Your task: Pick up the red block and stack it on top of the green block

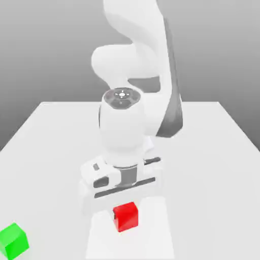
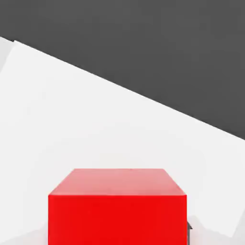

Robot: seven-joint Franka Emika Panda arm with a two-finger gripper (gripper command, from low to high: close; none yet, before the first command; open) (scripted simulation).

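The exterior view, taken from near to far, has the green block (image 1: pixel 13 241) at the near corner on the exterior view's left, resting on the pale table (image 1: pixel 213 193). It is turned at an angle, with a corner edge facing the near side. Well apart from it, toward the exterior view's right and a little farther back, is the red block (image 1: pixel 125 217), close to the middle of the scene from left to right. Behind and around it lies a brighter white patch (image 1: pixel 155 238) of the surface. The gripper (image 1: pixel 125 210) is directly at the red block, its wide white body just above and beyond it; I cannot tell whether it is released, clenched or grasping the block, nor whether the block is touching the table. Farther back, the white arm (image 1: pixel 123 127) rises above the gripper, with dark grey sections along its joints. The far edge of the table runs behind the arm, and beyond is a grey background. In the hand view, the red block shows a bright front face and a paler upper one.
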